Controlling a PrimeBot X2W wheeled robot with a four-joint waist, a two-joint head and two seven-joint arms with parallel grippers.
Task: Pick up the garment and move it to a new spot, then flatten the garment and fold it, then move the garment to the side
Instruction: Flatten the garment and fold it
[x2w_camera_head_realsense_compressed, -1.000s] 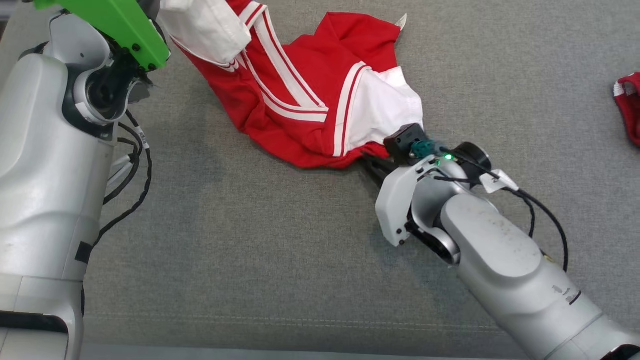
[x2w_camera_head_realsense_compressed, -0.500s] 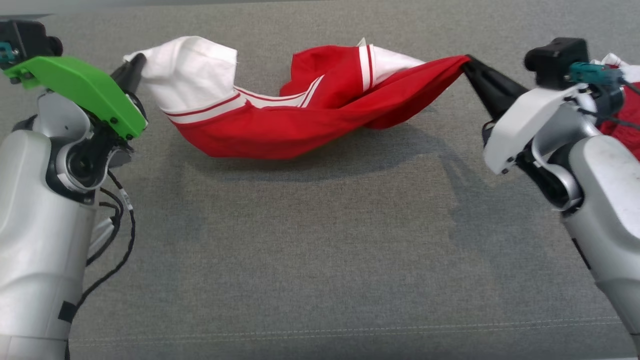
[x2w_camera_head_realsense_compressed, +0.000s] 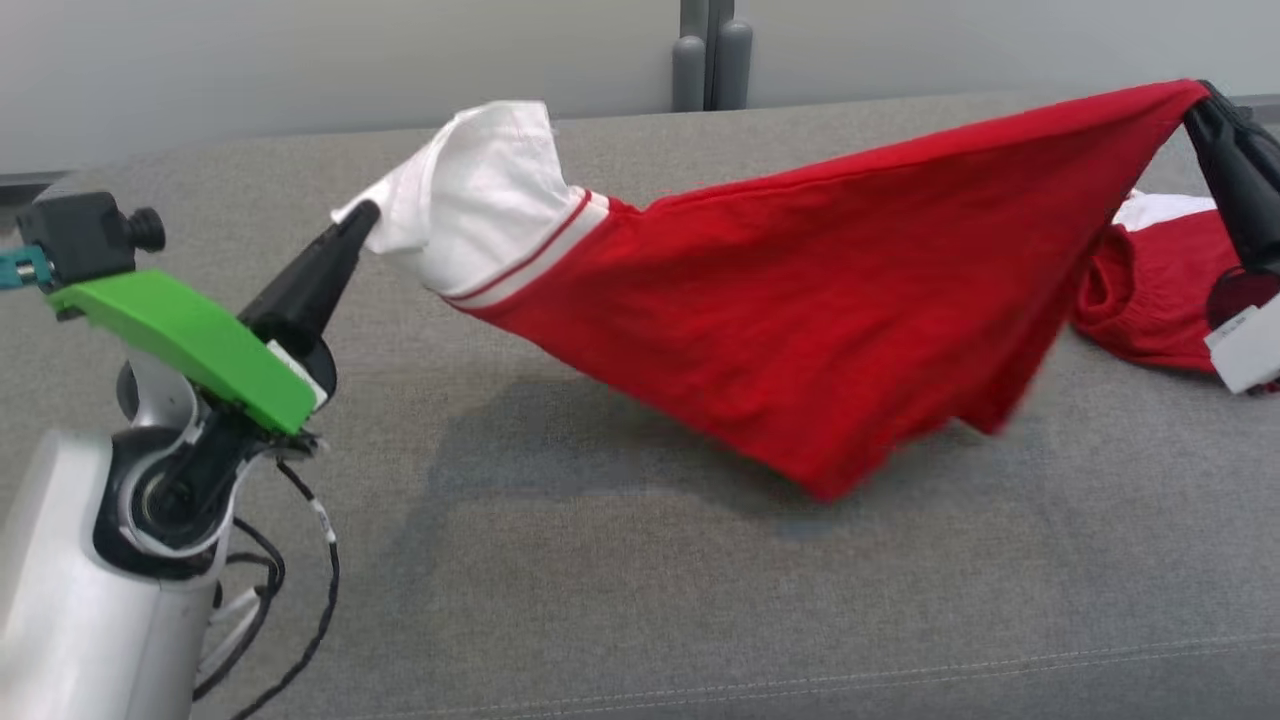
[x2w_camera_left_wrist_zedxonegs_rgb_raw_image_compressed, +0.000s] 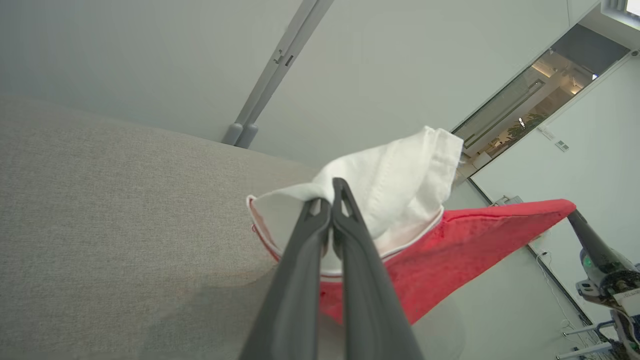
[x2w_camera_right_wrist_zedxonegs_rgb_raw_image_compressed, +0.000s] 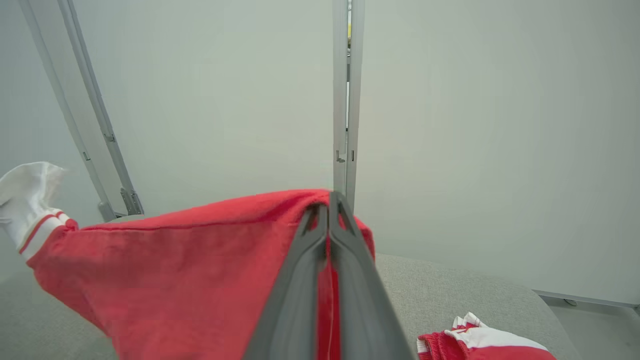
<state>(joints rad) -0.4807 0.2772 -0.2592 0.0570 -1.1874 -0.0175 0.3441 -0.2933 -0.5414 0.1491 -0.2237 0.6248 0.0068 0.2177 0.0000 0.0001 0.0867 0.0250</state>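
The garment (x2w_camera_head_realsense_compressed: 820, 310) is a red shirt with a white, red-striped sleeve, and it hangs stretched in the air above the grey cloth surface (x2w_camera_head_realsense_compressed: 600, 600). My left gripper (x2w_camera_head_realsense_compressed: 362, 215) is shut on the white sleeve end at the left; in the left wrist view its tips (x2w_camera_left_wrist_zedxonegs_rgb_raw_image_compressed: 331, 192) pinch the white cloth (x2w_camera_left_wrist_zedxonegs_rgb_raw_image_compressed: 395, 180). At the upper right, my right gripper (x2w_camera_head_realsense_compressed: 1200, 95) is shut on a red corner; the right wrist view shows its tips (x2w_camera_right_wrist_zedxonegs_rgb_raw_image_compressed: 328, 200) closed on the red hem (x2w_camera_right_wrist_zedxonegs_rgb_raw_image_compressed: 200, 260). The lowest point of the garment sags close to the surface.
A second red and white garment (x2w_camera_head_realsense_compressed: 1150, 290) lies bunched on the surface at the far right, behind the right gripper, also visible as a heap (x2w_camera_right_wrist_zedxonegs_rgb_raw_image_compressed: 480, 345). A pale wall with a grey vertical post (x2w_camera_head_realsense_compressed: 710, 60) stands behind the surface.
Both grippers have lifted the garment off the surface and pulled it taut between them. The head camera has tilted up, so the back wall now shows.
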